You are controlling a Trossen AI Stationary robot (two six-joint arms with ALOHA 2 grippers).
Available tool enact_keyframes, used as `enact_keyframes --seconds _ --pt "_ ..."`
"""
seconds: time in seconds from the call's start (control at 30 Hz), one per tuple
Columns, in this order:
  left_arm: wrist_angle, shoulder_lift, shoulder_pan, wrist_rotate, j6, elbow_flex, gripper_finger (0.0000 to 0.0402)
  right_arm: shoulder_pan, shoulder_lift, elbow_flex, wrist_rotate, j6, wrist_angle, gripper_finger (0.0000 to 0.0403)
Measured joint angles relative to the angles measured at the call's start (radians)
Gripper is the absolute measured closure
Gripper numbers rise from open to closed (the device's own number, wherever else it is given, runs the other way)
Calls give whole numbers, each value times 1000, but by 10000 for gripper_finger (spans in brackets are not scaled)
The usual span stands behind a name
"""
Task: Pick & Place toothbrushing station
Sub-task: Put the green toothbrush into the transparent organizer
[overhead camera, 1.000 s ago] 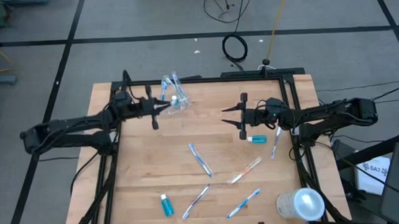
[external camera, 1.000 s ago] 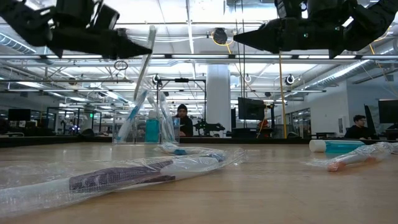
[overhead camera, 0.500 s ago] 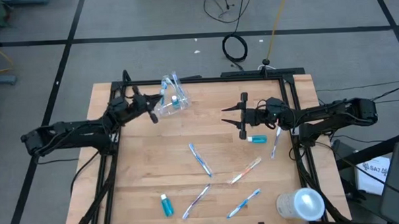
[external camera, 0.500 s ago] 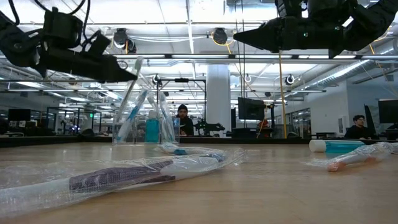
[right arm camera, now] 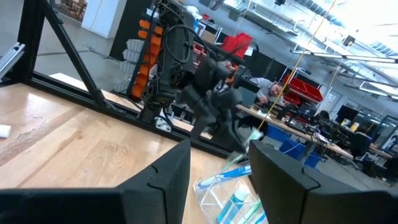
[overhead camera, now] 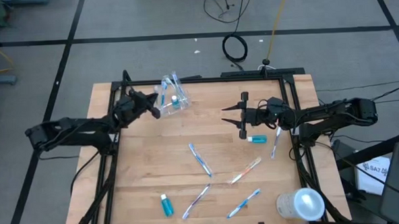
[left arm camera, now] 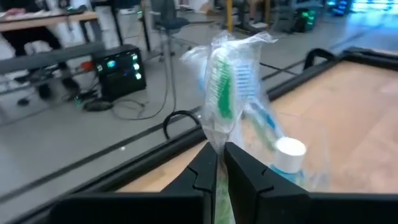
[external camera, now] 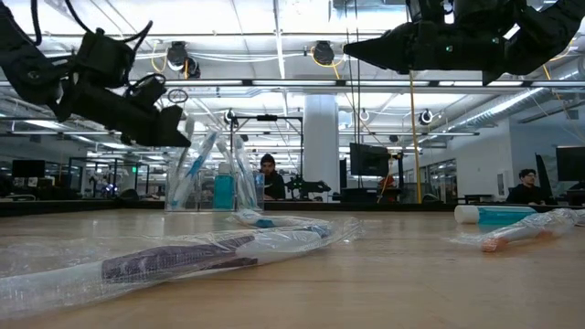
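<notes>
The pale wooden tabletop (overhead camera: pixel 148 168) in its black frame carries the whole station. At its near right corner lies a large whitish translucent cylinder (overhead camera: pixel 301 205), which is no part of the job. By the far edge, left of centre, stands the small clear plastic cup (overhead camera: pixel 175 99), already holding a few blue-and-white toothbrushes and one teal, white-capped toothpaste tube.

The left gripper (overhead camera: pixel 153 112) sits just beside the cup on its left. In the left wrist view its fingers are pressed together on a thin green-bristled toothbrush in a clear wrapper (left arm camera: pixel 225 99), whose head rises above the cup, so this brush looks to be going in and is not yet let go.

The right gripper (overhead camera: pixel 227 119) hangs over the right-centre of the tabletop, fingers apart and holding nothing, near a second teal toothpaste tube (overhead camera: pixel 257 139) by the right edge.

Much seems left to do. Loose wrapped toothbrushes (overhead camera: pixel 200 159) lie scattered across the middle and near the front edge, and a third teal tube (overhead camera: pixel 166 205) rests close to the near edge, left of centre.
</notes>
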Motion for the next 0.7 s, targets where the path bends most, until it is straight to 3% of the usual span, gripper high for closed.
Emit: enact_keyframes --seconds 0.33,0.7 --pt "15 24 0 -27 -5 1 370 0 0 0 0 -32 -1 248" --pt "11 15 0 -53 -9 -1 251 0 0 0 0 -31 -5 248"
